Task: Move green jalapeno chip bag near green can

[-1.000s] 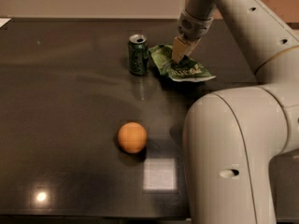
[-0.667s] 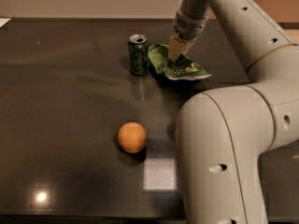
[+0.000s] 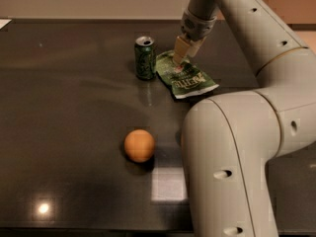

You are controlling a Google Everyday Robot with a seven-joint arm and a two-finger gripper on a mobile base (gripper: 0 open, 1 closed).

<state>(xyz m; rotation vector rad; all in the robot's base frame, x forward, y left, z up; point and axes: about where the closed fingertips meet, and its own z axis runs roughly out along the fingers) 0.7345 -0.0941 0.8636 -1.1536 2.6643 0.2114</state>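
Observation:
The green jalapeno chip bag point(image 3: 191, 81) lies flat on the dark table point(image 3: 69, 102), its left edge close to the right side of the green can point(image 3: 144, 58). The can stands upright with its silver top showing. My gripper point(image 3: 178, 62) comes down from the upper right and is open over the bag's upper left part, just right of the can. The fingers hide a small part of the bag.
An orange ball point(image 3: 139, 145) sits on the table nearer the front, left of my arm's large white body point(image 3: 232, 167), which hides the table's right front part. The table's far edge runs along the wall.
My gripper has moved a little to the left with the chip bag, bringing the bag's left edge closer to the can. The can and the ball have not moved.

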